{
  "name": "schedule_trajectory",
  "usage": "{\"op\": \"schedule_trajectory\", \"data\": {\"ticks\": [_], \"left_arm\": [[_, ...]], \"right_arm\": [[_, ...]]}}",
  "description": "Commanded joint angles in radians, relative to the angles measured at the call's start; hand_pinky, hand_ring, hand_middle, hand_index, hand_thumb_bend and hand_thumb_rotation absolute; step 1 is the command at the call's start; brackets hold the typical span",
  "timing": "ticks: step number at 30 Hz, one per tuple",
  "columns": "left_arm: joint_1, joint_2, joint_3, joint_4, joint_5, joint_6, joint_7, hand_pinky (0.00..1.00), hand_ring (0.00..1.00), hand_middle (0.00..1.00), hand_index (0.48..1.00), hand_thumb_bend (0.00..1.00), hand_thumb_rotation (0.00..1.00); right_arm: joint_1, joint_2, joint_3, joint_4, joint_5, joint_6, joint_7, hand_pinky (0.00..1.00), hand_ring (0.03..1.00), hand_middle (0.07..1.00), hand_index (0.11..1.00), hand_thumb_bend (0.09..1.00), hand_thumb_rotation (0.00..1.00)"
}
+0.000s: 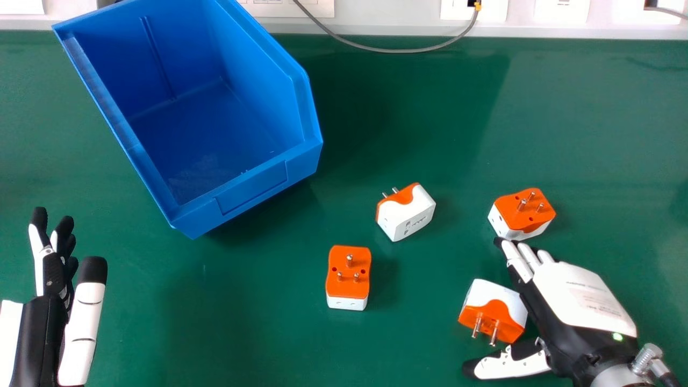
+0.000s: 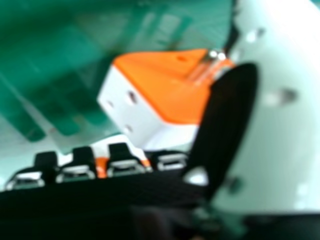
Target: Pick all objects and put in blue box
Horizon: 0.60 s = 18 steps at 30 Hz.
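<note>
My right hand [image 1: 575, 301] is low over the table at the right, its fingers extended and thumb spread. Between thumb and fingers lies an orange and white adapter [image 1: 493, 312], its pins toward the near side. In the right hand view that adapter [image 2: 160, 90] sits between the thumb and the fingers of my hand [image 2: 125, 167]. Just beyond the fingertips is another adapter [image 1: 522, 213]. Two more, one tilted [image 1: 406, 212] and one pins-up [image 1: 348, 277], lie nearer the middle. The blue box [image 1: 252, 188] stands empty at the upper left. My left hand [image 1: 51, 295] rests open at the left edge.
A grey cable [image 1: 398, 51] loops over the table's far edge, where white sockets [image 1: 290, 7] line the wall strip. Green tabletop [image 1: 215, 322] extends between the two hands and in front of the box.
</note>
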Motion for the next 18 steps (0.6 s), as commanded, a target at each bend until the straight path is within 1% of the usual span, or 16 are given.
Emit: {"op": "schedule_trajectory", "data": {"ticks": [1,6,11,14,16,18], "left_arm": [[0.010,0.002,0.006,-0.028,-0.013,-0.005,0.000,1.00,1.00,1.00,1.000,0.71,1.00],[0.022,-0.002,0.005,-0.047,-0.008,-0.001,0.001,1.00,1.00,1.00,1.000,0.72,1.00],[0.028,-0.002,0.005,-0.054,-0.014,0.002,-0.003,1.00,1.00,1.00,1.000,0.71,1.00],[0.035,-0.004,0.005,-0.066,-0.012,0.006,-0.002,1.00,1.00,1.00,1.000,0.71,1.00],[0.037,-0.003,0.005,-0.068,-0.011,0.007,-0.002,1.00,1.00,1.00,1.000,0.71,1.00],[0.039,-0.002,0.006,-0.067,-0.013,0.008,-0.004,1.00,1.00,1.00,1.000,0.71,1.00]], "right_arm": [[-0.016,-0.017,0.002,-0.017,-0.023,0.007,0.001,1.00,1.000,1.000,0.983,0.720,0.29],[-0.018,-0.027,0.019,-0.016,-0.038,0.017,-0.002,1.00,1.000,1.000,0.982,0.706,0.30],[-0.022,-0.029,0.024,-0.008,-0.039,0.022,0.004,1.00,1.000,1.000,0.984,0.686,0.32],[-0.028,-0.025,0.030,0.002,-0.039,0.029,0.004,1.00,1.000,1.000,0.982,0.668,0.32],[-0.032,-0.024,0.032,0.005,-0.033,0.030,0.002,1.00,1.000,1.000,0.981,0.663,0.32],[-0.033,-0.021,0.033,0.008,-0.029,0.034,-0.002,1.00,1.000,1.000,0.981,0.662,0.32]]}}
